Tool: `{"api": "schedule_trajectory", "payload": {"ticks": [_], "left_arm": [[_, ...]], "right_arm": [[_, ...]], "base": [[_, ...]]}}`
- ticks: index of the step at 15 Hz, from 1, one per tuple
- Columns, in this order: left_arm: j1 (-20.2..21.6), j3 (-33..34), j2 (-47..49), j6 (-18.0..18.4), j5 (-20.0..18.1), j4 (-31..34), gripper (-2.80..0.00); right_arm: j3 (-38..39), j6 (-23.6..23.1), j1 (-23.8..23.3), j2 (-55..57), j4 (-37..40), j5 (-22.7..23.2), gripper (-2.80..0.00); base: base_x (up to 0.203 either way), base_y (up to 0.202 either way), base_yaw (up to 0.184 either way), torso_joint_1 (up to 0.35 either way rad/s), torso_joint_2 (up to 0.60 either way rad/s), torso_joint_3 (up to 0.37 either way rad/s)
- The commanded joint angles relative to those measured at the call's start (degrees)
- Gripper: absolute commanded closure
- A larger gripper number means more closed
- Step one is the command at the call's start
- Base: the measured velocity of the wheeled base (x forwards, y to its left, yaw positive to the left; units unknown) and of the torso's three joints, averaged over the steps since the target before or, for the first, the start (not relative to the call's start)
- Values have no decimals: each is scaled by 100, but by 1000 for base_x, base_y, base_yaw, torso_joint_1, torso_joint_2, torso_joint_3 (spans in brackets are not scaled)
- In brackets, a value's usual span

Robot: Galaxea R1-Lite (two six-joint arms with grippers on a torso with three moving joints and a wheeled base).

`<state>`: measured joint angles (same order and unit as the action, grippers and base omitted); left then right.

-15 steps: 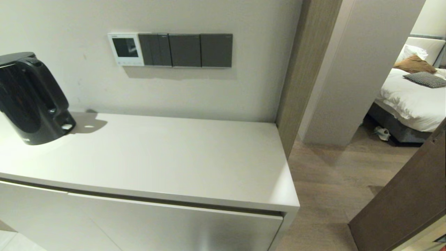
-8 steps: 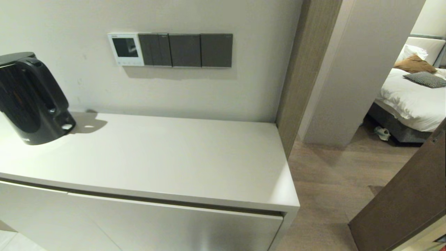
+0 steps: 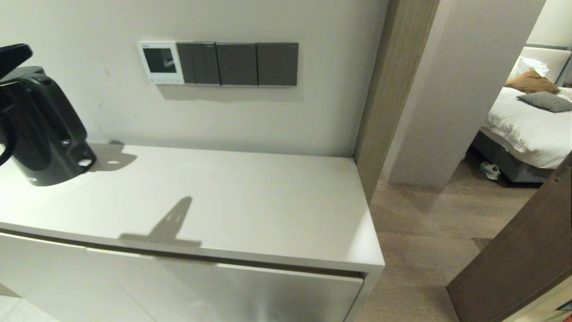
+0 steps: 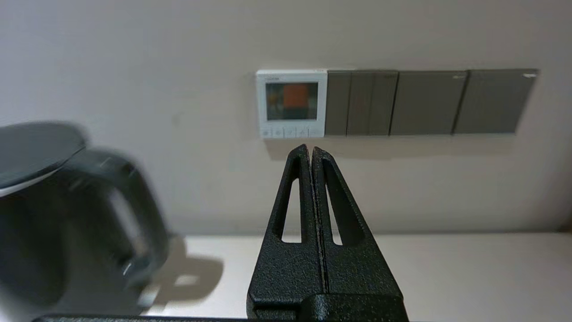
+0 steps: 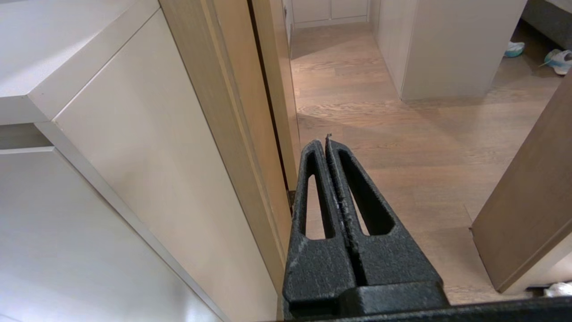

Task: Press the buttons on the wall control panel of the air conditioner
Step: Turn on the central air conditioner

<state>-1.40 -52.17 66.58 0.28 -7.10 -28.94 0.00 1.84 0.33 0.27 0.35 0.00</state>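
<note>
The air conditioner's wall control panel point(image 3: 161, 62) is a small white square with a dark screen, on the wall above the counter. It also shows in the left wrist view point(image 4: 292, 103). The buttons point(image 3: 163, 81) form a row of tiny pale keys along its bottom strip point(image 4: 291, 132). My left gripper point(image 4: 310, 148) is shut and empty. It points at the wall just below the buttons and is still some way short of them. A black part of my left arm point(image 3: 13, 54) shows at the head view's left edge. My right gripper point(image 5: 322, 141) is shut and empty, low beside the cabinet.
Three dark grey switch plates point(image 3: 237, 64) adjoin the panel on its right. A black kettle point(image 3: 42, 129) stands on the white counter point(image 3: 268, 210) at the left, close to my left gripper point(image 4: 67, 214). A wooden door frame point(image 3: 384, 89) and an open doorway lie to the right.
A black part of my left arm has come into the head view above the kettle. A pointed shadow has appeared on the counter's front. The panel and kettle have not moved.
</note>
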Motion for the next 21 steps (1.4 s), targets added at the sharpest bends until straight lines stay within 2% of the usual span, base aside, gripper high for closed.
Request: {"api": "schedule_trajectory", "payload": {"ticks": [1,5,8,12,18,21], "left_arm": [[0,-484,1311,-7,-49,-336,0],[-166,-1185,2281,-9,-96,-753,0],[-366,-1547,2850,-18,-241,-793,0],[-412,-2054,3542,-66,-296,-806,0],[-510,-2421,3827,-55,-300,-799,0],[-597,-2395,3888,-46,-292,-798,0]], "right_arm": [[9,0,2,8,0,0,0],[9,0,2,8,0,0,0],[9,0,2,8,0,0,0],[13,0,2,8,0,0,0],[9,0,2,8,0,0,0],[9,0,2,8,0,0,0]], "base": [[0,0,0,0,0,0],[0,0,0,0,0,0],[0,0,0,0,0,0],[0,0,0,0,0,0],[0,0,0,0,0,0],[0,0,0,0,0,0]]}}
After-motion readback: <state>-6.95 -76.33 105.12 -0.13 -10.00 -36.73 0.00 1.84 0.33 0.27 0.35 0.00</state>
